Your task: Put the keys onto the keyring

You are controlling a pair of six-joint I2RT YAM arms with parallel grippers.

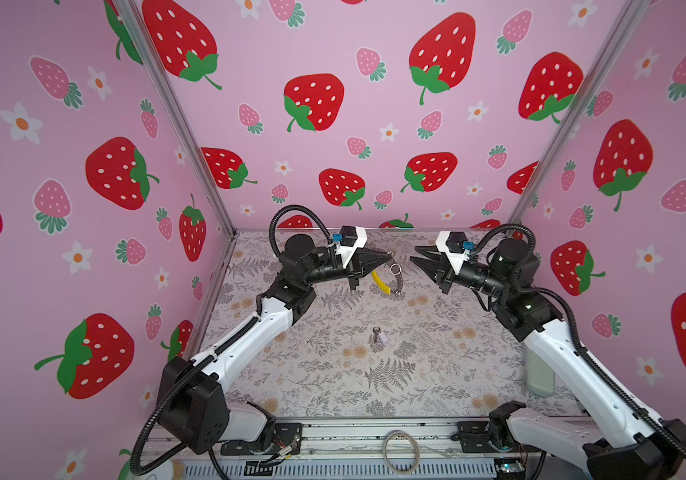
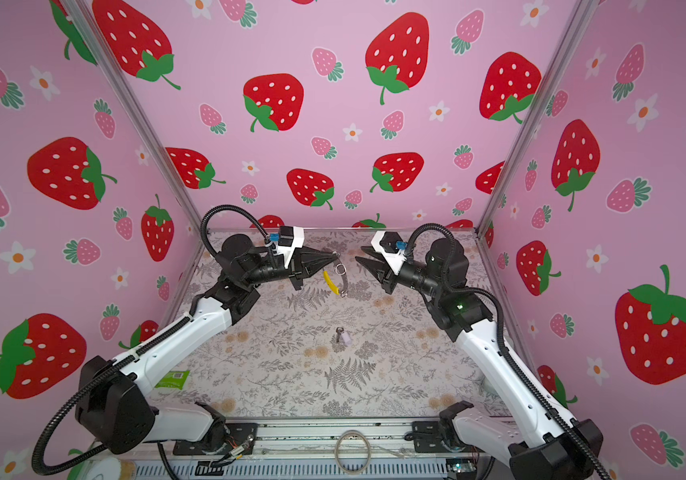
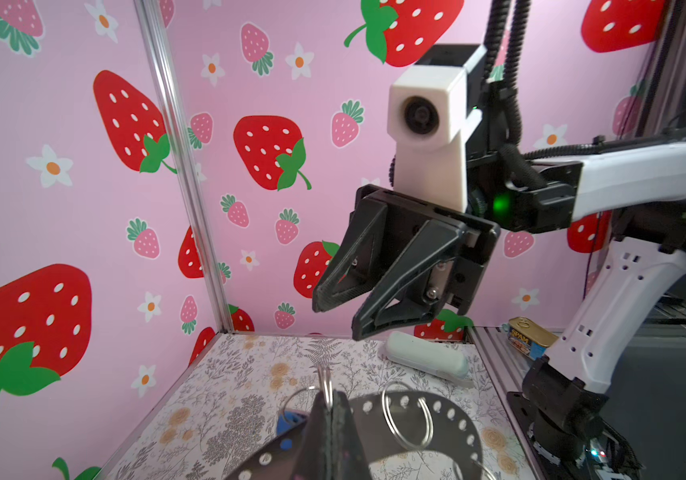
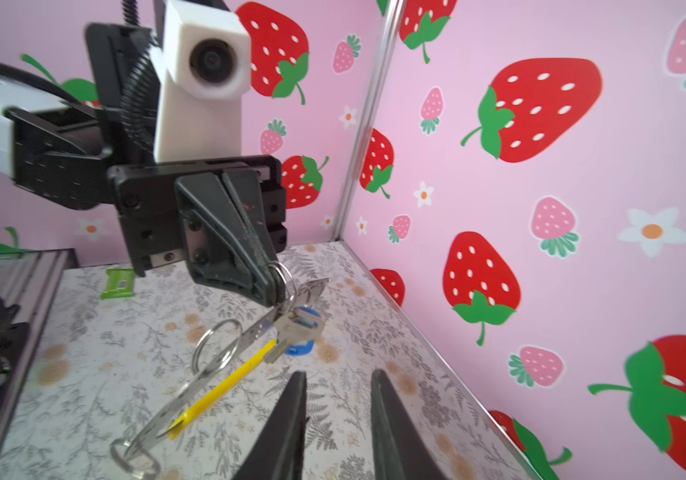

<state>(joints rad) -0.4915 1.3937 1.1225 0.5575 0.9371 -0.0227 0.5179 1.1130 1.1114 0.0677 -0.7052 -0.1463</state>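
Thin grey keyring with a yellow section point(image 1: 379, 283) hangs from the left gripper point(image 1: 387, 255) above the far middle of the worktop point(image 1: 333, 382), carrying the blue-tagged dark metal key point(image 4: 297, 328). The right gripper point(image 1: 414, 254) stands to its right, apart. Lilac-tagged dark metal key point(image 1: 378, 335) lies at the worktop's centre; plain pale hoop point(image 1: 385, 452) lies before the near edge.

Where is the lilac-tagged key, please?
In both top views the lilac-tagged key lies alone on the table, nearer the camera than the keyring the left pincer holds.
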